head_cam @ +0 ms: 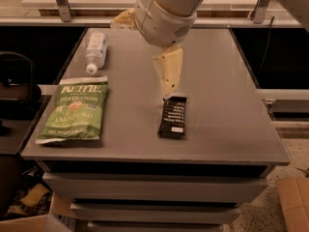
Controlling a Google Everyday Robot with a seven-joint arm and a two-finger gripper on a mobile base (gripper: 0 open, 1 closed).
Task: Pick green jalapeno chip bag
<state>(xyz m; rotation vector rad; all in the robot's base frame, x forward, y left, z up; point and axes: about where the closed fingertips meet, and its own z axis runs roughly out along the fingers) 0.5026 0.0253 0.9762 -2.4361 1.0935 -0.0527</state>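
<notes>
The grey rectangular worktop (217,105) has a matt, flat top and stands on a stack of drawer-like tiers. A speckled floor and a brown cardboard box (293,203) lie to one side.

The robot's bulky cream arm housing (164,11) hangs over the far middle of the worktop. The green jalapeno chip bag (75,111) lies flat at the near left edge with its label up. It is well apart from the arm and nothing touches it.

A clear plastic water bottle (95,50) lies on its side behind the bag. The cream tapered end effector (168,76) points down just above the far end of a black wrapped snack bar (173,116), and it is fully open.

As I judge it, the pick has hardly begun. The reach across to the bag, the grasp and the lift are all left to do.
</notes>
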